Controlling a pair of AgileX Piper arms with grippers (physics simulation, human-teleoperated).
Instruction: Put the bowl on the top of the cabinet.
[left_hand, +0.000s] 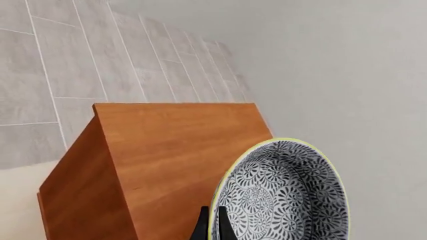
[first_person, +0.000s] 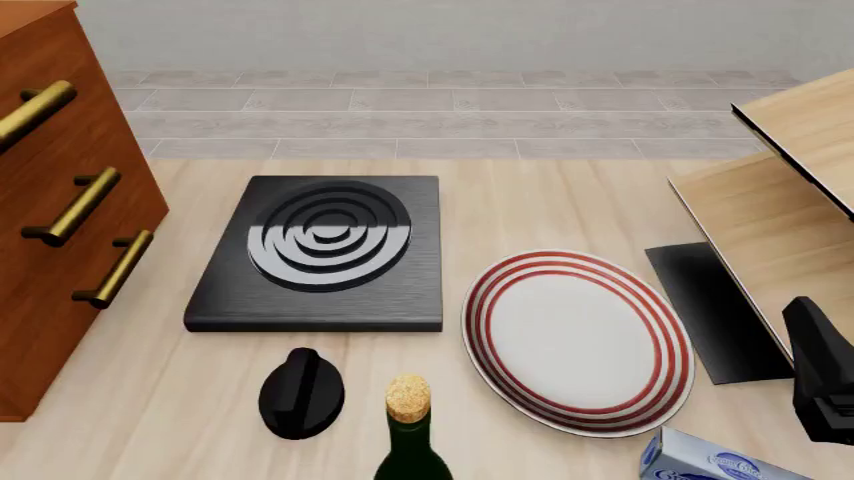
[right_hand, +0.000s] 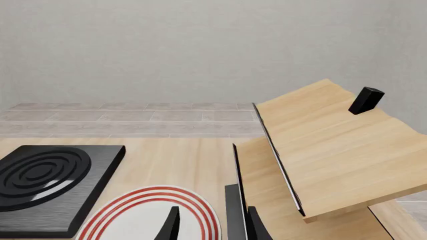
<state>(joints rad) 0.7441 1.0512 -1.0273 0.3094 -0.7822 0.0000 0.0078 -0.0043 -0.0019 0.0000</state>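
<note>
Black-and-white speckled bowl (left_hand: 280, 195) tilted on edge, raised over the reddish-brown cabinet (left_hand: 167, 155) top, not resting on it

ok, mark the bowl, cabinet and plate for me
bowl (left_hand: 283, 200): left wrist view, patterned inside.
cabinet (left_hand: 180, 150): left wrist view, flat wooden top.
plate (first_person: 577, 340): front view, white centre.
</note>
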